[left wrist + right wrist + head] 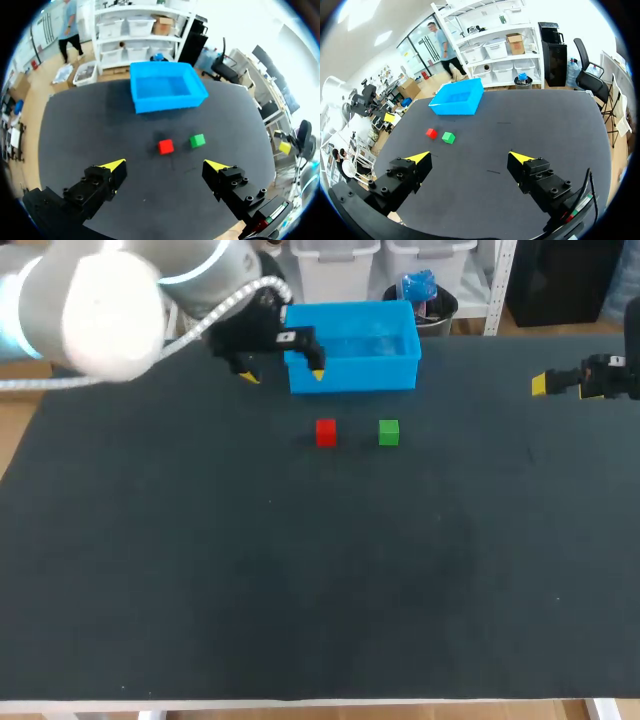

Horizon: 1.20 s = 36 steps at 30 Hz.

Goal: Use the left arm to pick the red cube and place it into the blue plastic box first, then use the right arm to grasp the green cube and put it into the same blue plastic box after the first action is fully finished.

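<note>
Matching in size, seemingly, red cube (325, 432) and green cube (389, 432) sit apart; left gripper (165, 164) and right gripper (470, 157) gape empty.

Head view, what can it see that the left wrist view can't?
Only the head view shows the left arm itself, with the left gripper covering part of the box's left end. Only the left wrist view shows the whole box uncovered and that gripper's open fingers, with the red cube and green cube ahead between them. Both show the two cubes side by side on the table, apart from the box.
</note>
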{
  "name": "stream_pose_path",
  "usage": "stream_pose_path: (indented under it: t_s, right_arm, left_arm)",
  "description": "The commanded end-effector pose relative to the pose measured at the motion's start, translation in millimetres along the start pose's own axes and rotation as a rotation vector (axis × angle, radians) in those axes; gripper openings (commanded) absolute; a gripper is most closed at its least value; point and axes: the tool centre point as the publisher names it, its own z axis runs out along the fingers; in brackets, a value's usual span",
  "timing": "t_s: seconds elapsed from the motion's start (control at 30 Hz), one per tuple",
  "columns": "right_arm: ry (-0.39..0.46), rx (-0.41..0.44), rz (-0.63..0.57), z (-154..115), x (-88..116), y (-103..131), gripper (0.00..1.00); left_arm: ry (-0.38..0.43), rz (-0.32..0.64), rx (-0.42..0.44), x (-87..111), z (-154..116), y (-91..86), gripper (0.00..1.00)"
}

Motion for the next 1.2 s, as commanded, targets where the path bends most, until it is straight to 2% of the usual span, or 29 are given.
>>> stream_pose_path:
  t_s: [0.03,0.1,0.23,0.37,0.63,1.2]
  right_arm:
    - [0.001,0.000,0.000,0,0,0,1.00]
    - [0.001,0.000,0.000,0,0,0,1.00]
    - [0.001,0.000,0.000,0,0,0,1.00]
    - [0.001,0.000,0.000,0,0,0,1.00]
    - [0.001,0.000,0.000,0,0,0,1.00]
    - [0.001,0.000,0.000,0,0,0,1.00]
  left_arm:
    - [0.089,-0.030,-0.053,-27.5,20,-16.6,1.00]
    - [0.094,-0.018,-0.060,-29.7,24,-23.3,1.00]
    - [0.153,-0.002,-0.117,-30.2,31,-31.3,1.00]
    - [0.210,-0.047,-0.161,-25.8,38,-28.1,1.00]
    - [0.234,-0.106,-0.177,-10.8,42,-21.5,1.00]
    - [0.167,-0.113,-0.192,8.7,40,-28.2,1.00]
